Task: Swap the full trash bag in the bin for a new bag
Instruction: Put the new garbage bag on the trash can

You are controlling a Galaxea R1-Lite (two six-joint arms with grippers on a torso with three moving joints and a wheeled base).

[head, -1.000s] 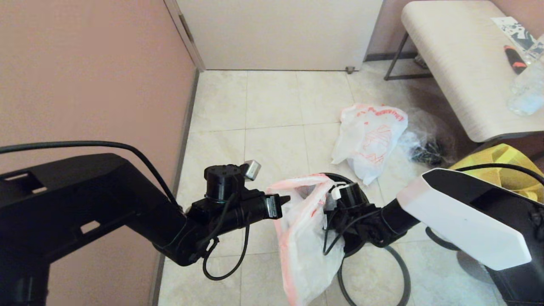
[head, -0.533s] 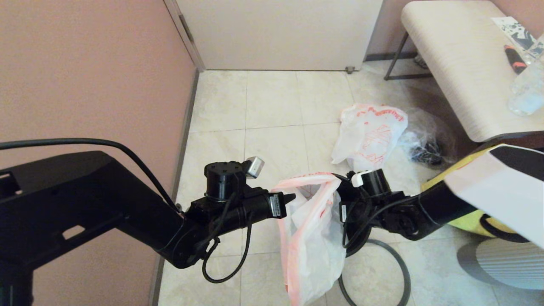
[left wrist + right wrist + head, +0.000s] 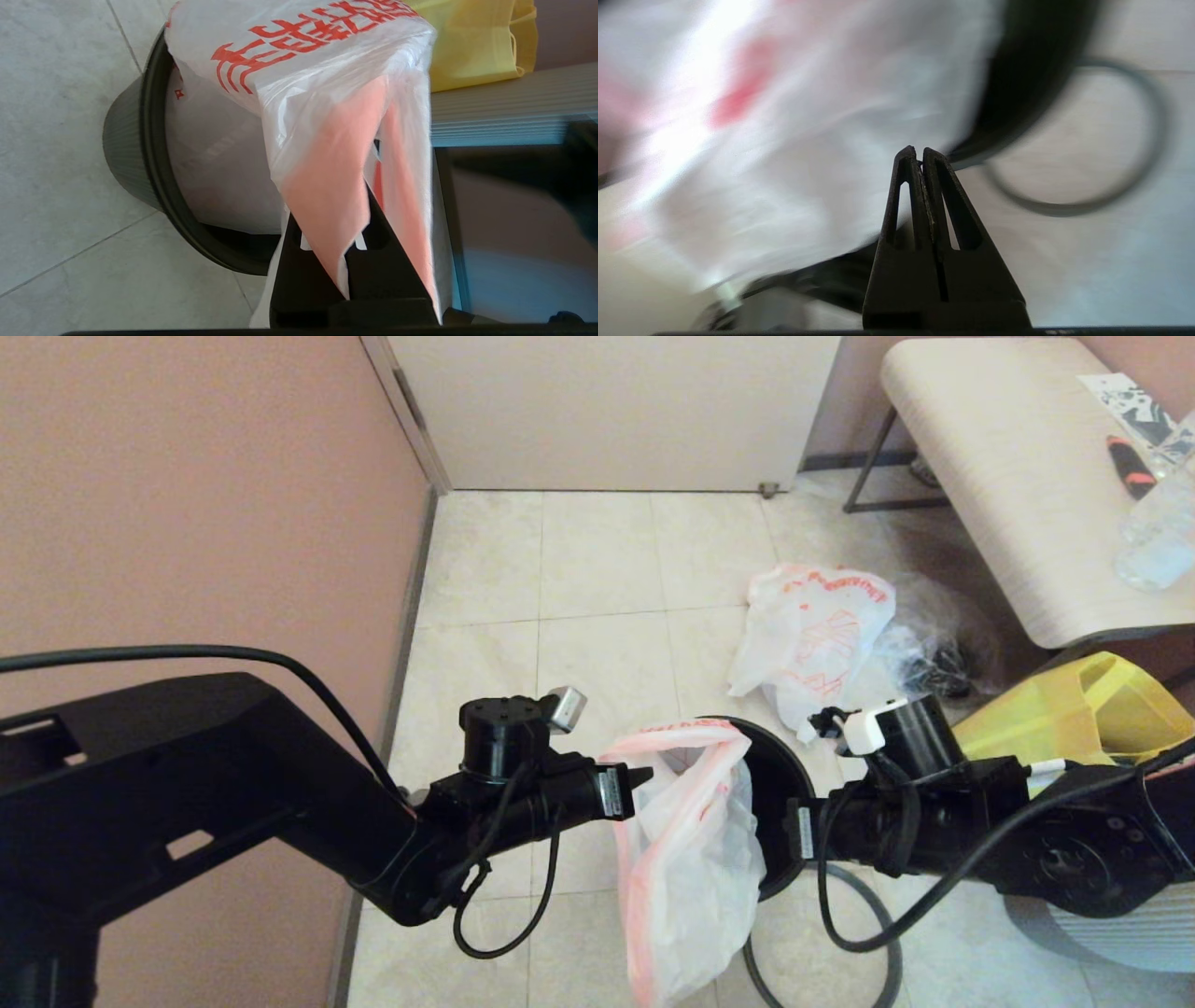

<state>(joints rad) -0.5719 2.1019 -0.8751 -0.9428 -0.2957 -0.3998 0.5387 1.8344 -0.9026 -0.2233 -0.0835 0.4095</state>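
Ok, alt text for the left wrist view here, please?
The left gripper is shut on a red-edged handle of the new bag, whose white body with red-orange lettering drapes into and over the rim of the bin on the tiled floor. A yellow tote lies beyond.

Translucent white new bag (image 3: 691, 859) with red-orange lettering and pink-red handle edges; glossy black bin (image 3: 780, 793); dark-grey hoop (image 3: 873, 915) on pale cream floor tiles (image 3: 597, 560); white full trash bag (image 3: 808, 639) printed red-orange; yellow tote (image 3: 1074, 719); dusty pink wall (image 3: 205, 495); black grippers.
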